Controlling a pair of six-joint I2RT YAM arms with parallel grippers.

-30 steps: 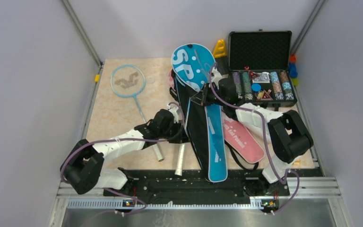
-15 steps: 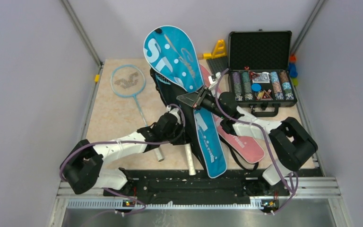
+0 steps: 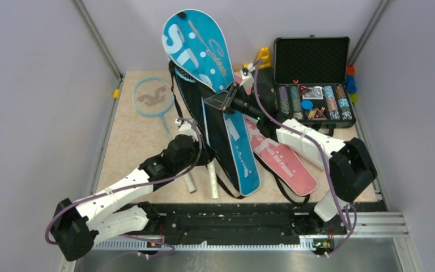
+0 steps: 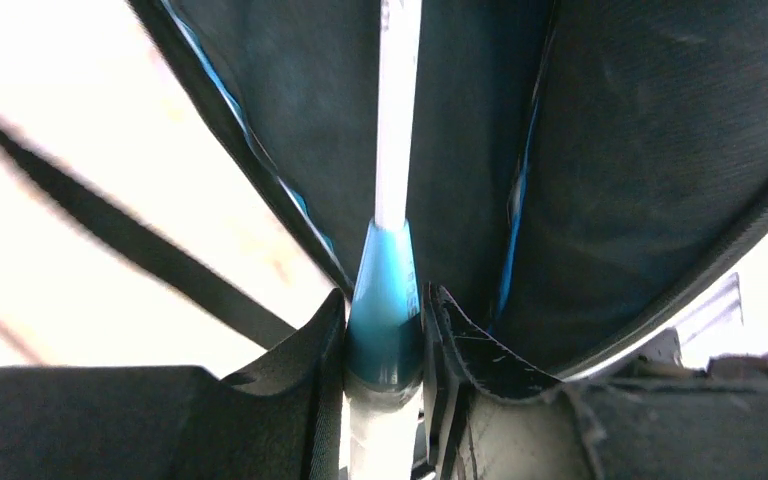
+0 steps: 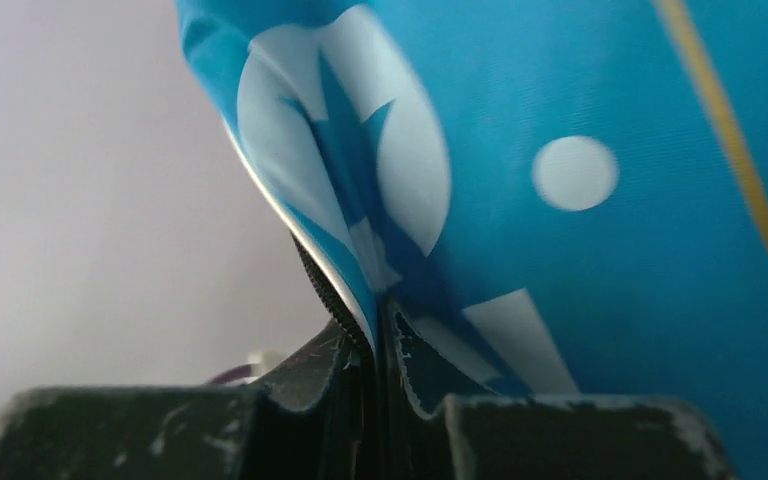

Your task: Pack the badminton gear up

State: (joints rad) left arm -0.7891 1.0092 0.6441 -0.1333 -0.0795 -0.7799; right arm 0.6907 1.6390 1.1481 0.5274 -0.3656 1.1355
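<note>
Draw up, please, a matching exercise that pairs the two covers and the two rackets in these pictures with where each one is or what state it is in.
Things
1. blue cover
2. pink cover
3. first racket
4. second racket

Places and states
A. lying flat at the right of the table
B. clamped at its blue cone by the left gripper, shaft running into an open cover
C. flap raised, its edge pinched by the right gripper
D. lying alone at the table's far left

Pairs: 1-C, 2-A, 3-D, 4-B
</note>
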